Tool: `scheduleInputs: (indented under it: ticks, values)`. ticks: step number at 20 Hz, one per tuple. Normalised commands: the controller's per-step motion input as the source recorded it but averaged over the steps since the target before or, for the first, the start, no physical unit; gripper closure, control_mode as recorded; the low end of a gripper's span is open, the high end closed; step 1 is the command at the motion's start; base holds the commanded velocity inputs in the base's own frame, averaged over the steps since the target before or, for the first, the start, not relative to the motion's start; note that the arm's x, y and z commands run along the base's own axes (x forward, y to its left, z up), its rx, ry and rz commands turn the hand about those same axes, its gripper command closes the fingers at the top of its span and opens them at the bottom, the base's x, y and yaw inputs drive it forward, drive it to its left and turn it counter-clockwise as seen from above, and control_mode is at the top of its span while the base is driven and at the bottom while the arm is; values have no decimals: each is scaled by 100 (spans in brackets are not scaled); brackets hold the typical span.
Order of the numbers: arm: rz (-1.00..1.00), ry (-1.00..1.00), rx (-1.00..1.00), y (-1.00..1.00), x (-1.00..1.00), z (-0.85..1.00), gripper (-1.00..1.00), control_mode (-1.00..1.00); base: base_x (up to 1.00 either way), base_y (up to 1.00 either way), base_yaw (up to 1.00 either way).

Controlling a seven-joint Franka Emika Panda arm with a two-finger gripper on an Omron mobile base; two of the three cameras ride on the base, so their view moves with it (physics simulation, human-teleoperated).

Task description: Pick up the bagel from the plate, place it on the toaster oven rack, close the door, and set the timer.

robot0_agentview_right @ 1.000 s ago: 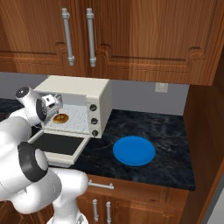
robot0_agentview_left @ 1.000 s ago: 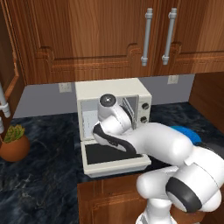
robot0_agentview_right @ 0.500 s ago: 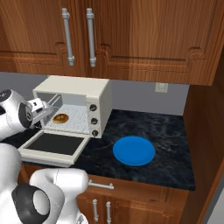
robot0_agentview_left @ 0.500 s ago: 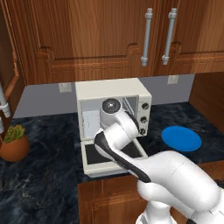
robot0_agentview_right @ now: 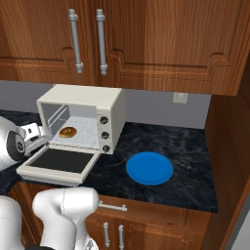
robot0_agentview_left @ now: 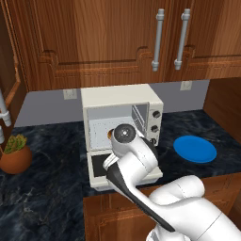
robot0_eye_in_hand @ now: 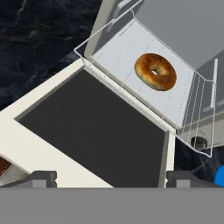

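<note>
Since a second ago the arm has backed out of the oven point(robot0_agentview_right: 80, 105) cavity; gripper point(robot0_agentview_right: 40, 135) now sits off the open door's point(robot0_agentview_right: 61, 162) left edge in the right base view. Jaws spread wide, nothing between them. Bagel point(robot0_eye_in_hand: 155, 71) lies flat on the rack point(robot0_eye_in_hand: 127, 57) inside the cavity, well apart from the fingertips point(robot0_eye_in_hand: 37, 178). Door is folded down flat, dark glass up. Plate point(robot0_agentview_right: 149, 168) is bare on the counter point(robot0_agentview_right: 193, 161), right of the oven.

dark marble counter point(robot0_agentview_left: 42, 188), wood upper cabinets point(robot0_agentview_left: 108, 42) with metal handles point(robot0_agentview_left: 159, 40), grey backsplash point(robot0_agentview_right: 161, 110), wall outlet point(robot0_agentview_right: 179, 97), potted plant point(robot0_agentview_left: 16, 153).
</note>
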Motion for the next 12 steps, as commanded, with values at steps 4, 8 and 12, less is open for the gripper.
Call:
scheduleInputs:
  ticks: [4,8,12]
  values:
    - [-7,0,0,4,0,0,-100,-100,0,0,0]
    - [-4,0,0,7,3,0,-100,-100,0,0,0]
    - [-5,1,0,9,10,-1,-100,-100,0,0,0]
